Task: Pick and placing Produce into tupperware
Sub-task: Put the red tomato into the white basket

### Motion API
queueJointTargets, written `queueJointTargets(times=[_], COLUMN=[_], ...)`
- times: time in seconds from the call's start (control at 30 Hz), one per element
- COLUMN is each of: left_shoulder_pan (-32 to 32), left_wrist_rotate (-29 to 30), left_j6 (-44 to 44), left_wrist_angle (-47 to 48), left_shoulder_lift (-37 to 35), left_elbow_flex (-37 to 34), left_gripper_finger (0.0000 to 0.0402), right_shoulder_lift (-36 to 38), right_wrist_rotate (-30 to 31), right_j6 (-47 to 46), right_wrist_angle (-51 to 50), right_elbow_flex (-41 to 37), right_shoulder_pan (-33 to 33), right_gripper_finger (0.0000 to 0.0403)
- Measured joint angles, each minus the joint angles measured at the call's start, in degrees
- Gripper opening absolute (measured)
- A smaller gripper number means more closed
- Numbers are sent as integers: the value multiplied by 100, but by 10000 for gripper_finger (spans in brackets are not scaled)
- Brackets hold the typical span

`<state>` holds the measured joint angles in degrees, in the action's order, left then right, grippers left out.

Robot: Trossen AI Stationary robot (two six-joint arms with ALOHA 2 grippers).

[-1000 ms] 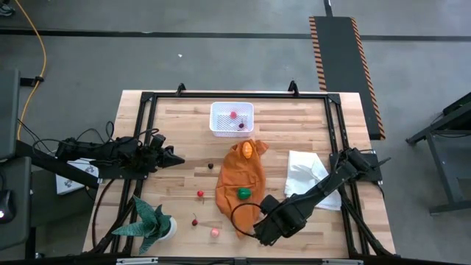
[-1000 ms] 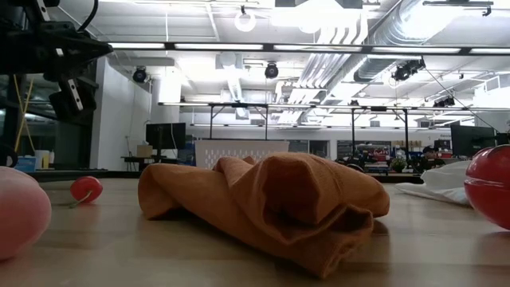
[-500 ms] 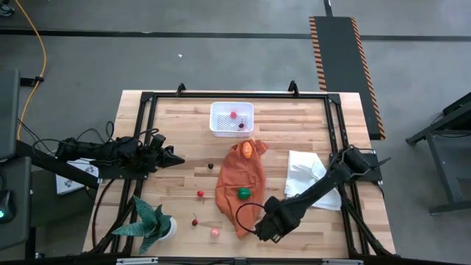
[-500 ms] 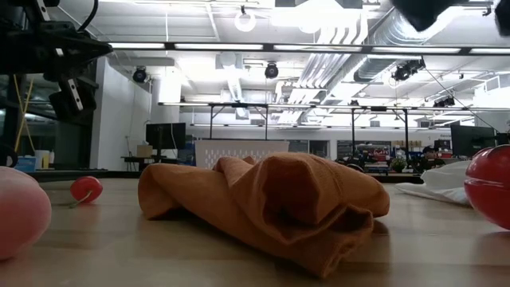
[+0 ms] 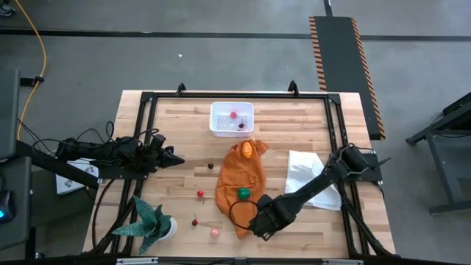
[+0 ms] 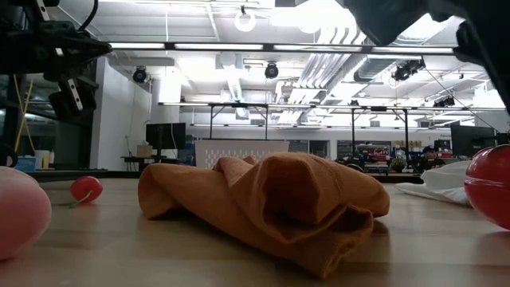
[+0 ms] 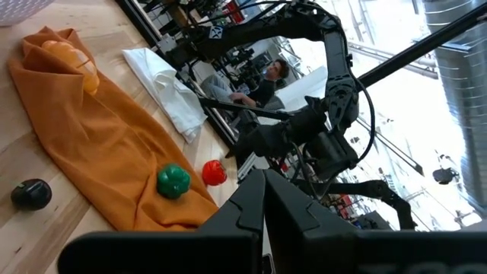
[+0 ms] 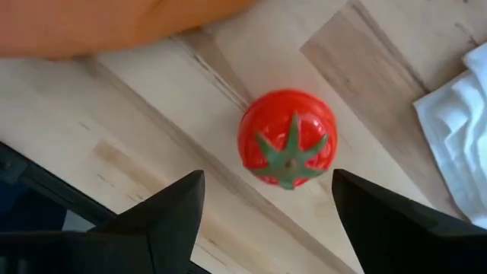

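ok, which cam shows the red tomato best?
Right wrist view: the tomato sits centred between the open right claw's fingers, green stem visible, on bare wood. The low view catches only part of it at the frame edge. The left wrist view shows it small beside the orange cloth. In the high view the right arm hides it.

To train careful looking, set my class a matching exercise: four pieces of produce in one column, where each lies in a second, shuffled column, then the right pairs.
Column A
1. green pepper
2. tomato
3. small red piece
4. pink piece

Column B
a. inside the tupperware
b. on bare wood near the potted plant
c. on the orange cloth
d. on bare wood, in front of the open right pincer

Pairs: 1-c, 2-d, 3-a, 4-b
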<state>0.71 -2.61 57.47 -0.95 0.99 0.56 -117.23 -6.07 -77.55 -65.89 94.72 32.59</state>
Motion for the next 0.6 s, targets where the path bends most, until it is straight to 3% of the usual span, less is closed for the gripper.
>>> queueJointTargets(times=[0.6], left_shoulder_pan=[2], left_wrist_rotate=[0], left_j6=[-7], left_wrist_angle=[-2], left_shoulder_lift=[0], left_elbow_flex=[2], left_gripper_finger=[1], right_shoulder_lift=[0], right_wrist_rotate=[133], right_j6=[-122], right_wrist_angle=[-59], right_elbow_flex=[2], right_shoulder_pan=[-37], right_gripper_finger=[280])
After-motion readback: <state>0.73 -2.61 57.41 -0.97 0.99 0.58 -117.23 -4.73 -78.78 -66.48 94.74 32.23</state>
